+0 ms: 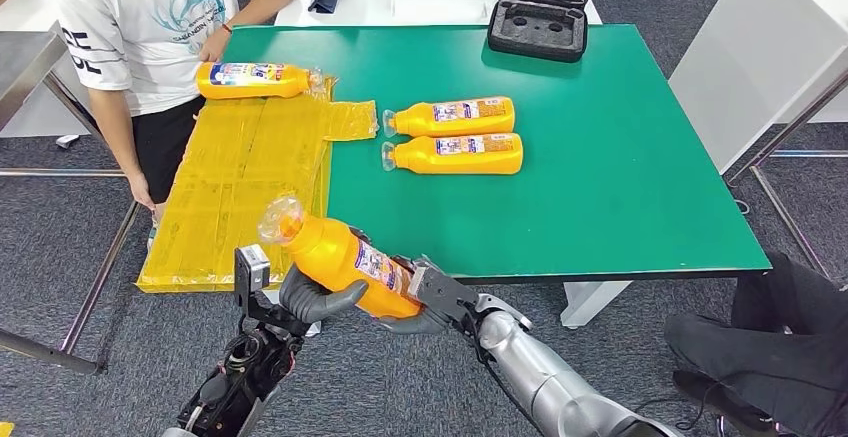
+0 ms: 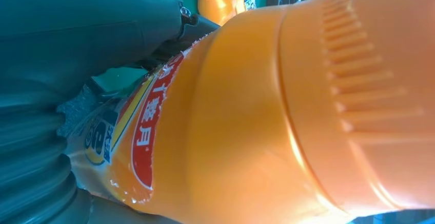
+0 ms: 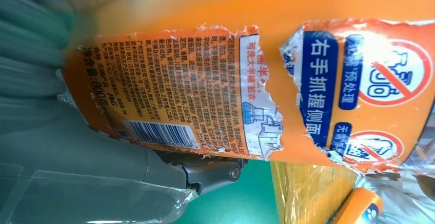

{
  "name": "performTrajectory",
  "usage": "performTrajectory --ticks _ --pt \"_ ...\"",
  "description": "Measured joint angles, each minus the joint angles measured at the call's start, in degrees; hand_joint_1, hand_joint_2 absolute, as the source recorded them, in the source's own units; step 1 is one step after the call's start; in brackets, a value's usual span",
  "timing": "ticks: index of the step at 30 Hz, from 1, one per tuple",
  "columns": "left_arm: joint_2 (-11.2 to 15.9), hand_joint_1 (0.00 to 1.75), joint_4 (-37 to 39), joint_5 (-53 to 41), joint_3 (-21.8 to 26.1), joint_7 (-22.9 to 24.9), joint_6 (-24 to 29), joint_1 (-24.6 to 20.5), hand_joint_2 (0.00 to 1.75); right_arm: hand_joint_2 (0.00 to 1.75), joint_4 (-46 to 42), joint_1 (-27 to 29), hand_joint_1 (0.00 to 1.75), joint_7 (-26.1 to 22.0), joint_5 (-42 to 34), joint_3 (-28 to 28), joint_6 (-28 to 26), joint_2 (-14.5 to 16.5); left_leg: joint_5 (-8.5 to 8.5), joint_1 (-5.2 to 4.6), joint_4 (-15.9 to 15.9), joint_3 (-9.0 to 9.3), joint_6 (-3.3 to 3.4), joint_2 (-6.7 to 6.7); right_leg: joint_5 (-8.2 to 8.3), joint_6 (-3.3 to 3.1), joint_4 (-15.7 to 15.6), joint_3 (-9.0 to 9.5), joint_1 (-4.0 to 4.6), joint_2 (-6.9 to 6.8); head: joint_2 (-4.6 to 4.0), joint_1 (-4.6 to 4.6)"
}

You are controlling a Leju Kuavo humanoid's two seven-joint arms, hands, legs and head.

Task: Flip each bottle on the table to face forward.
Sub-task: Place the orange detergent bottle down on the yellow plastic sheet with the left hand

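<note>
Bottle, orange plastic with torn label point(image 1: 345, 262), held off the green desk point(image 1: 620, 157) edge at 7 o'clock; left hand point(image 1: 318, 297) and right hand point(image 1: 432, 295) both clasp its body. Likely rigid, smooth, slippery, moderately heavy; grip mid-body on the label.

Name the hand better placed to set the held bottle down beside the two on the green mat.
Left: probably. The left hand grips the held bottle more firmly than the right.
</note>
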Motion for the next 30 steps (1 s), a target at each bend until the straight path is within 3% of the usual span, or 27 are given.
performTrajectory --ticks 4,8,12,30 --pt "0.0 1.75 0.0 0.0 0.1 0.0 0.0 0.1 1.75 1.75 0.1 0.0 1.33 0.0 0.0 0.0 0.0 0.1 0.00 0.00 0.0 0.00 0.00 0.00 0.00 0.00 0.0 0.00 0.00 0.00 0.00 0.00" --pt "0.0 1.75 0.0 0.1 0.3 0.0 0.0 0.3 1.75 1.75 0.1 0.0 0.00 0.0 0.0 0.0 0.0 0.2 0.00 0.00 0.0 0.00 0.00 0.00 0.00 0.00 0.0 0.00 0.00 0.00 0.00 0.00" --pt "-0.1 1.75 -0.1 0.0 0.3 0.0 0.6 0.4 1.75 0.00 0.1 0.0 0.00 0.0 -0.5 0.0 -0.6 0.3 0.00 0.00 0.0 0.00 0.00 0.00 0.00 0.00 0.0 0.00 0.00 0.00 0.00 -0.01" --pt "0.2 1.75 -3.1 -0.1 2.2 1.4 3.9 0.5 1.75 0.00 -5.7 0.8 0.00 0.0 -5.6 -1.9 -0.6 -0.6 0.00 0.00 0.0 0.00 0.00 0.00 0.00 0.00 0.0 0.00 0.00 0.00 0.00 0.00"
